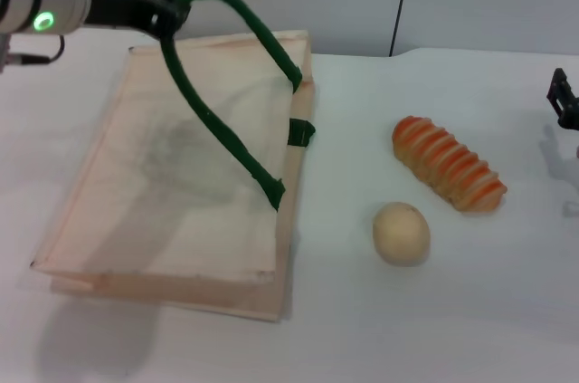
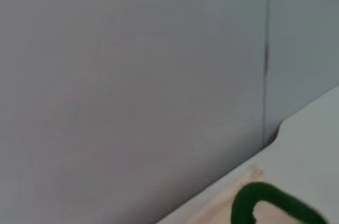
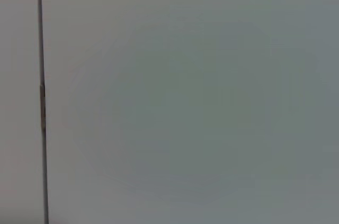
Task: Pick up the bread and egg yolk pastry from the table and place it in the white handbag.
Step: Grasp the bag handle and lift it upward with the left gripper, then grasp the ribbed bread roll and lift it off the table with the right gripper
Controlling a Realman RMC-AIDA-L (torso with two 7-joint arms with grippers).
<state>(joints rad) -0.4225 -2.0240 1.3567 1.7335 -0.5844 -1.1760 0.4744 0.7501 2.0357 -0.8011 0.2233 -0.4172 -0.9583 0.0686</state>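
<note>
gripping a green handle of the white handbag, left gripper clamped; right gripper's fingers unclear.

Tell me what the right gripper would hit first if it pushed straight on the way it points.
Likely the wall: the right gripper, at the table's right edge, shows only bare wall panel in its wrist view. Depth is unclear.

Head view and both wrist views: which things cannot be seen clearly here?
- Right gripper: cut off by the head view's right edge; fingers unreadable.
- White handbag interior: head view, hidden by its upper panel.
- Bread, egg yolk pastry: absent from both wrist views, which face the wall.
</note>
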